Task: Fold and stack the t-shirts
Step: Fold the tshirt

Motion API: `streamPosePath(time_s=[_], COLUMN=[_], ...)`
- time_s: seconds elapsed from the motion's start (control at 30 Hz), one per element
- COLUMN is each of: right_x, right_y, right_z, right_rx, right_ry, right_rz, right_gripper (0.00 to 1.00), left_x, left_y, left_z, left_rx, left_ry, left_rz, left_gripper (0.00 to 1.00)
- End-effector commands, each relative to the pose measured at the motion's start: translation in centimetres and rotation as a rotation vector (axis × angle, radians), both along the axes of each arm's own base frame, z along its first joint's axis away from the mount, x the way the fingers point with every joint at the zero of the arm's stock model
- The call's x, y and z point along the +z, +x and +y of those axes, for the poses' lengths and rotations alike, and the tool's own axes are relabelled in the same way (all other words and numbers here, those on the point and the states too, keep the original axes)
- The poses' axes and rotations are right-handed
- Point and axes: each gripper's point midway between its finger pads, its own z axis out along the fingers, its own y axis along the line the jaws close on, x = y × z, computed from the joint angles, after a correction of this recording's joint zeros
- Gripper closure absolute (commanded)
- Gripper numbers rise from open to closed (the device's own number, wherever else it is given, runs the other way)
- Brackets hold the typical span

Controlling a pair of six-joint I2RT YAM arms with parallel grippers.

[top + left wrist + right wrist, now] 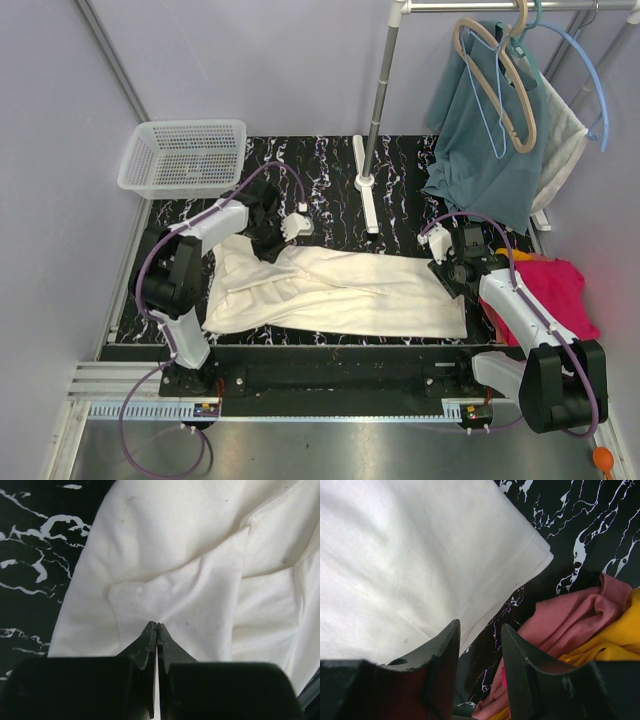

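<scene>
The cream t-shirt (340,290) lies spread lengthwise across the black marbled table (330,160). My left gripper (272,238) is at its far left end. In the left wrist view the gripper (157,625) is shut, with its tips over the cream cloth (200,545). My right gripper (447,265) hangs open at the shirt's right end. In the right wrist view it (480,630) sits over bare table between the cream hem (410,545) and the folded pink t-shirt (560,625). The orange t-shirt (615,640) lies partly under the pink one (555,290).
A white mesh basket (185,155) stands at the back left. A clothes rail pole (378,100) rises from its white foot (367,190) at the back middle. A teal garment (490,140) on hangers droops over the back right corner.
</scene>
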Motion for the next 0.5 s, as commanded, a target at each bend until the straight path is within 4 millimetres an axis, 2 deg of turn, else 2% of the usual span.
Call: streamPosePath(time_s=[0.0, 0.13, 0.2, 0.3, 0.37, 0.4, 0.47], right_x=[0.5, 0.5, 0.5, 0.5, 0.6, 0.7, 0.8], right_y=[0.9, 0.8, 0.8, 0.9, 0.9, 0.9, 0.8], right_z=[0.3, 0.3, 0.3, 0.3, 0.4, 0.3, 0.3], right_rx=[-0.013, -0.011, -0.011, -0.011, -0.01, -0.012, -0.013], right_ry=[0.01, 0.01, 0.011, 0.015, 0.017, 0.013, 0.012], right_rz=[-0.035, -0.038, -0.04, -0.039, -0.044, -0.046, -0.05], right_gripper=[0.55, 0.55, 0.54, 0.54, 0.54, 0.54, 0.54], left_x=[4.3, 6.6, 7.2, 7.1, 6.8, 6.4, 6.0], left_y=[0.0, -1.5, -2.2, -2.0, -1.9, -1.8, -1.4], left_z=[-0.3, -0.5, -0.6, -0.8, -1.1, -1.4, -1.9], left_rx=[0.027, 0.017, 0.006, -0.011, -0.039, -0.047, -0.075], left_ry=[-0.023, -0.03, -0.033, -0.038, -0.048, -0.058, -0.069], left_rz=[-0.101, -0.157, -0.18, -0.192, -0.187, -0.173, -0.168], left_gripper=[1.0, 1.0, 1.0, 1.0, 0.81, 0.66, 0.59])
